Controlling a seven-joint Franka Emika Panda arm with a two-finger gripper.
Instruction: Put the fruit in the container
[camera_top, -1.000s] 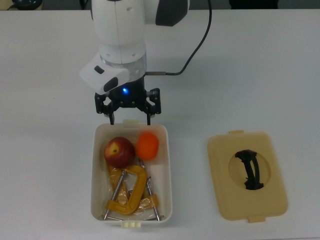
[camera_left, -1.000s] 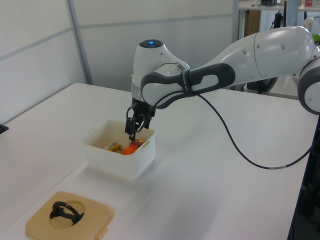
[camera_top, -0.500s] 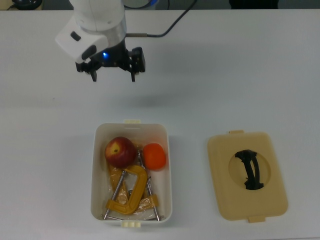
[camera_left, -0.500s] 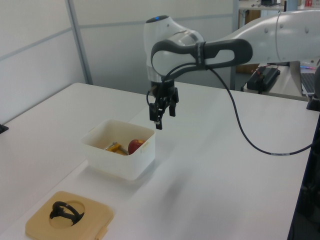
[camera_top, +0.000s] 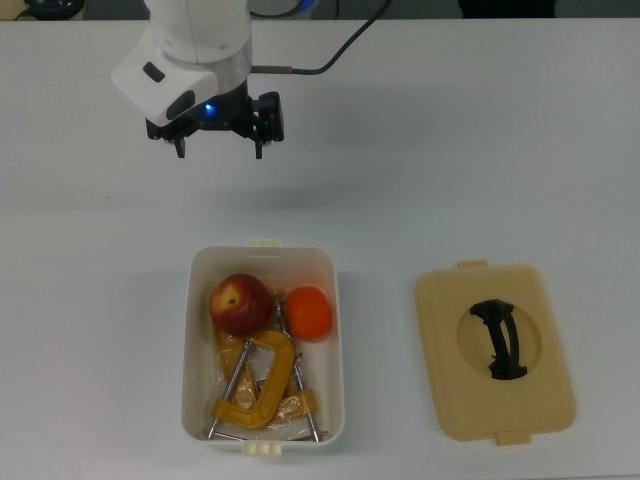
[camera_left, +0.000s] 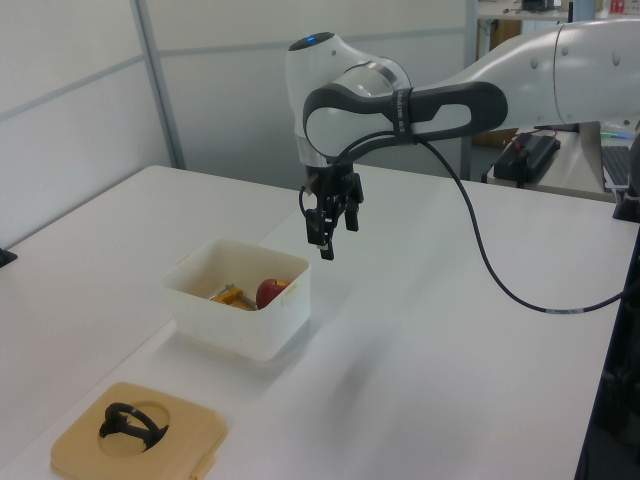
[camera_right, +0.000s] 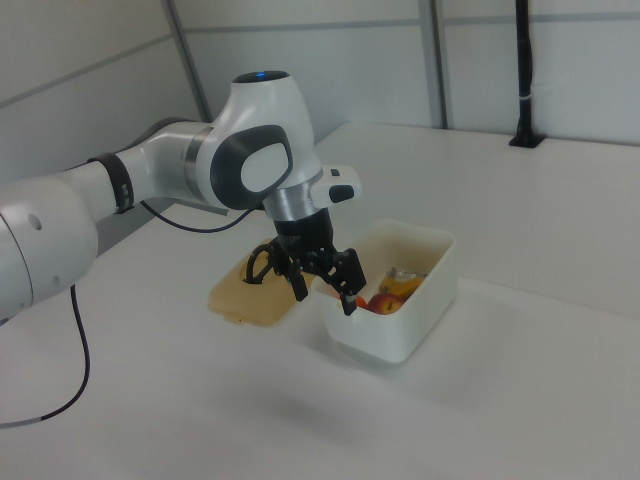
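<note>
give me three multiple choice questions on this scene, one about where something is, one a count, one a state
1. Where is the lid, as the top view shows it?
A. on the tub
B. on the table to the top view's right of the tub
C. in the gripper

2. How many round fruits lie in the tub?
A. one
B. two
C. four

3. What state is the gripper in?
A. open and empty, above the table
B. shut on the apple
C. shut on the lid's handle

Answers:
1 B: the tan lid lies flat beside the white tub.
2 B: an apple and a mandarin share it with yellow-orange clamps.
3 A: the gripper has its fingers spread with nothing between them.
</note>
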